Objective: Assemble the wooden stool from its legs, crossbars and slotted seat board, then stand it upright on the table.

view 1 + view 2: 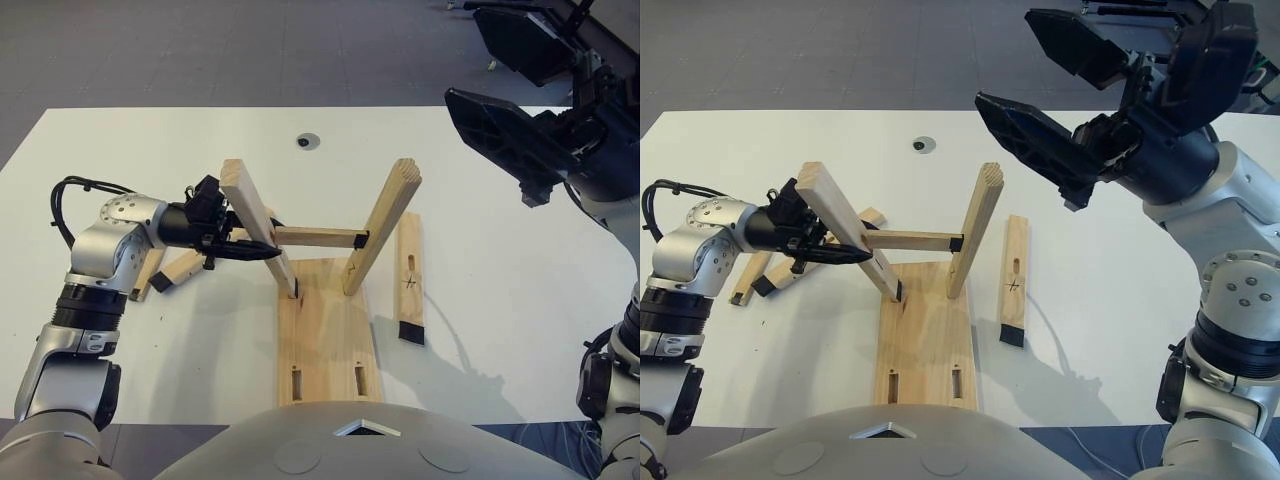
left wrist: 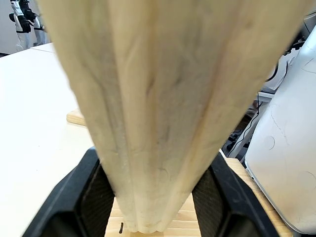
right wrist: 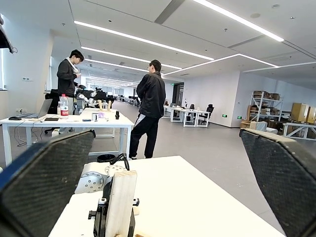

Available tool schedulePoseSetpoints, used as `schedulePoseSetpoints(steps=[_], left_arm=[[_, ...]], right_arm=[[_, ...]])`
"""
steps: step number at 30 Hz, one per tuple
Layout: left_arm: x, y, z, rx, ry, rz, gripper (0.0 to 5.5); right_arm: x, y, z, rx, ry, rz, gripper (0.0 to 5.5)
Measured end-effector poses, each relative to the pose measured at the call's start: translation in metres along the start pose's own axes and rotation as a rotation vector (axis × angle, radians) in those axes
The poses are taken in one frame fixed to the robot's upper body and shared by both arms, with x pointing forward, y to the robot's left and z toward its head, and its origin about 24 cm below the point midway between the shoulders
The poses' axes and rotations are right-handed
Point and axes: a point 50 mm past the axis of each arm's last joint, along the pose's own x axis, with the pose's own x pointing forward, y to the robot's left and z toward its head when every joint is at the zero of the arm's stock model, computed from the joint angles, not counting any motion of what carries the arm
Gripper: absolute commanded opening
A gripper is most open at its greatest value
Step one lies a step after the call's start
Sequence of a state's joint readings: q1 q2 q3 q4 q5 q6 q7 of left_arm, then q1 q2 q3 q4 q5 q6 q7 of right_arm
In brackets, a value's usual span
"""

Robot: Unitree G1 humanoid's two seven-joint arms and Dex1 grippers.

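Observation:
The slotted seat board [image 1: 325,335] lies flat on the white table [image 1: 500,300]. Two legs stand tilted in its far slots, the left leg [image 1: 252,212] and the right leg [image 1: 385,222], joined by a crossbar [image 1: 315,237]. My left gripper [image 1: 248,250] is shut on the left leg about midway up, and its black fingers [image 2: 91,197] flank the wood [image 2: 153,98] in the left wrist view. A loose leg [image 1: 410,275] lies flat to the right of the board. My right gripper [image 1: 1070,100] hangs open high above the table's right side, holding nothing, with its pads [image 3: 44,187] wide apart.
More loose wooden pieces [image 1: 178,270] lie behind my left gripper near the table's left side. A small round grommet [image 1: 306,141] sits in the table's far middle. The table's right half offers free room.

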State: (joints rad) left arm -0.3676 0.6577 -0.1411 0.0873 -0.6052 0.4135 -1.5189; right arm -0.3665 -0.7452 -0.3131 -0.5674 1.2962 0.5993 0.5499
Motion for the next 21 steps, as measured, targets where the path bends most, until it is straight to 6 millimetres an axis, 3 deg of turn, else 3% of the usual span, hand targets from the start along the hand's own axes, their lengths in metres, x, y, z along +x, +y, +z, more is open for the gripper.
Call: schedulePoseSetpoints(steps=[21], left_arm=[[0.017, 0.003, -0.001, -0.015, 0.114, 0.012, 2.03]], right_arm=[[0.010, 0.007, 0.002, -0.019, -0.009, 0.057, 5.40]])
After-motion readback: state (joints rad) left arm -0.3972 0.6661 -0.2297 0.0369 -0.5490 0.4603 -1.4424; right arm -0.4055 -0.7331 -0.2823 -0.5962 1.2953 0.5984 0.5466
